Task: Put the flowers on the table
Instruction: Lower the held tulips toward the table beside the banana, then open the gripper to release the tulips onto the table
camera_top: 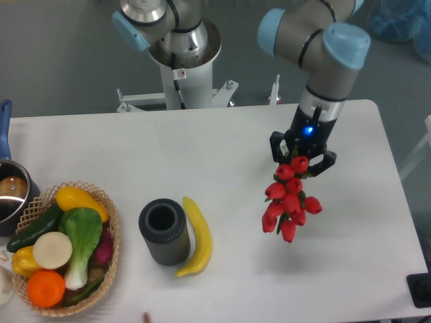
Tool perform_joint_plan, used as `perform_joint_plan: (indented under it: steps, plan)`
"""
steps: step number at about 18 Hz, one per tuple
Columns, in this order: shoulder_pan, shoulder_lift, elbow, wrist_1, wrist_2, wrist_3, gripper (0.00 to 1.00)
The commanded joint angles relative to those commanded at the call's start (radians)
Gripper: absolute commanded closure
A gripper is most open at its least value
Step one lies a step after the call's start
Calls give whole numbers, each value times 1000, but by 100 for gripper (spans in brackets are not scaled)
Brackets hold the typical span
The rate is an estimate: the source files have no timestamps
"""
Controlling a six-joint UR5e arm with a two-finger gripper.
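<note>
Now — gripper (301, 156) clamped on flowers (287, 200) | basket (111, 229) holds vegetables — pot (10, 195) left.

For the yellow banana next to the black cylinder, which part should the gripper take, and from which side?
Likely the banana's middle, from straight above, with the fingers closing across its narrow width. It lies flat and nearly touches the black cylinder on its left, so a side approach looks blocked there.

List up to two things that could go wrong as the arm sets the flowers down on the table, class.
1. The flowers hang from the gripper with buds pointing down; lowering straight could crush them against the table.
2. Released from this height, the bunch might roll or bounce toward the banana and the black cylinder.
</note>
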Motion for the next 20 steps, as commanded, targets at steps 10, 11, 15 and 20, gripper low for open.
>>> perform_joint_plan:
  steps: [10, 11, 15, 20]
  plan:
    - [-15, -133, 8, 68, 0, 2, 63]
    - [-17, -137, 8, 71, 0, 2, 63]
    - [-15, -143, 8, 71, -2, 5, 45]
    - [-11, -144, 12, 75, -15, 14, 8]
